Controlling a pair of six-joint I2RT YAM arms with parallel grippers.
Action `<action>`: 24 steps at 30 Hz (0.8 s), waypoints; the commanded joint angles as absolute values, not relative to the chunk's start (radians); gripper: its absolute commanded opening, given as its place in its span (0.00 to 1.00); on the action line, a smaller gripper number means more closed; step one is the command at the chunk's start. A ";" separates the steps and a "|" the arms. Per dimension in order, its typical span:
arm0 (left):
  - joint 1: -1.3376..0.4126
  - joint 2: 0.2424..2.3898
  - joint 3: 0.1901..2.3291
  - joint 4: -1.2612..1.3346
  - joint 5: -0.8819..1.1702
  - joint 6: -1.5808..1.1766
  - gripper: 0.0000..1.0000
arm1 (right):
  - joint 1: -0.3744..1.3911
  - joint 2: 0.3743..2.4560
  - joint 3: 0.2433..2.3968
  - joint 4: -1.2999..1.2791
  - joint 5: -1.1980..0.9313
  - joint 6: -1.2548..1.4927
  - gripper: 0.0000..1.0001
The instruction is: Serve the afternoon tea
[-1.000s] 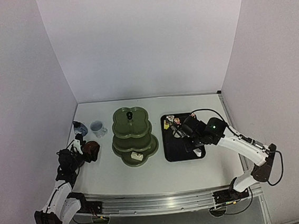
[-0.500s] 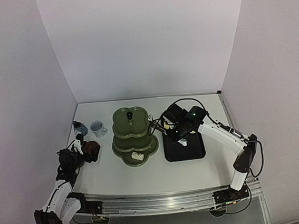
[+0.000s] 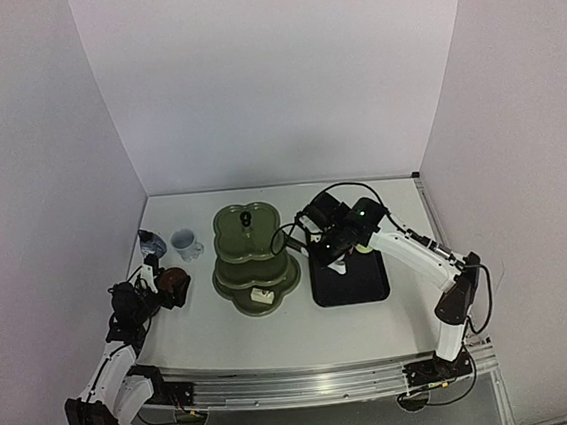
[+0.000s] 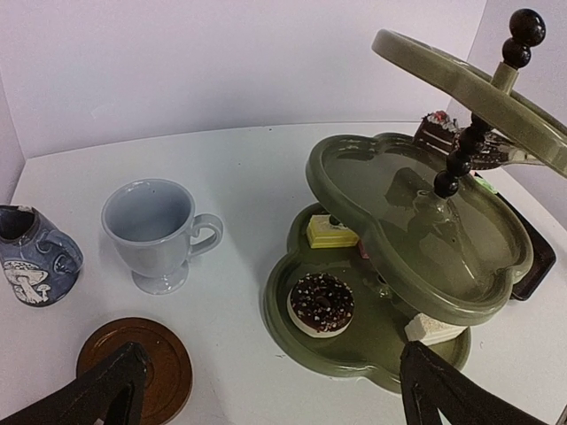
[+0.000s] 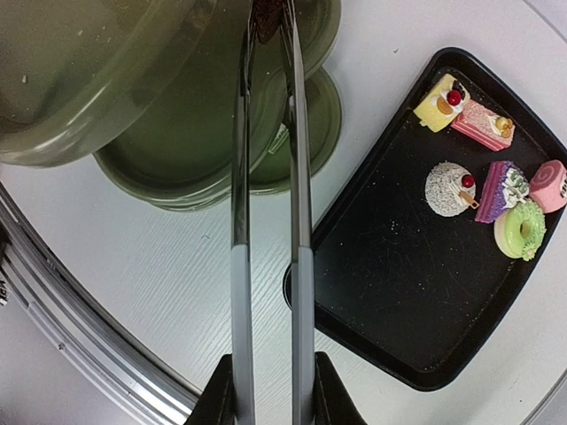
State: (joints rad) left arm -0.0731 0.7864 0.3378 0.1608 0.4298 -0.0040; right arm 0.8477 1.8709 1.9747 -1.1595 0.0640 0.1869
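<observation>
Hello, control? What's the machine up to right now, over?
Right claw shut on tongs, chocolate cake pinched at their tips beside middle tier of stand. Left claw open near coaster. Watch: top tier overhangs.

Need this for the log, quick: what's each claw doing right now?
Left claw: open, empty.
Right claw: closed on the metal tongs, which pinch a brown cake.
</observation>
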 commanded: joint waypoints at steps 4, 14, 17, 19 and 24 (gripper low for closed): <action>-0.072 0.781 0.336 0.178 0.456 -0.002 1.00 | 0.872 1.931 2.039 -1.120 0.048 0.155 0.00; -0.072 0.782 0.336 0.178 0.464 -0.002 1.00 | 0.883 1.914 2.034 -1.129 0.074 0.161 0.31; -0.071 0.782 0.335 0.178 0.466 -0.002 1.00 | 0.883 1.903 2.034 -1.131 0.087 0.171 0.36; -0.071 0.782 0.335 0.178 0.468 -0.002 1.00 | 0.883 1.892 2.032 -1.134 0.094 0.177 0.37; -0.072 0.780 0.336 0.178 0.468 -0.002 1.00 | 0.883 1.843 2.005 -1.141 0.096 0.199 0.37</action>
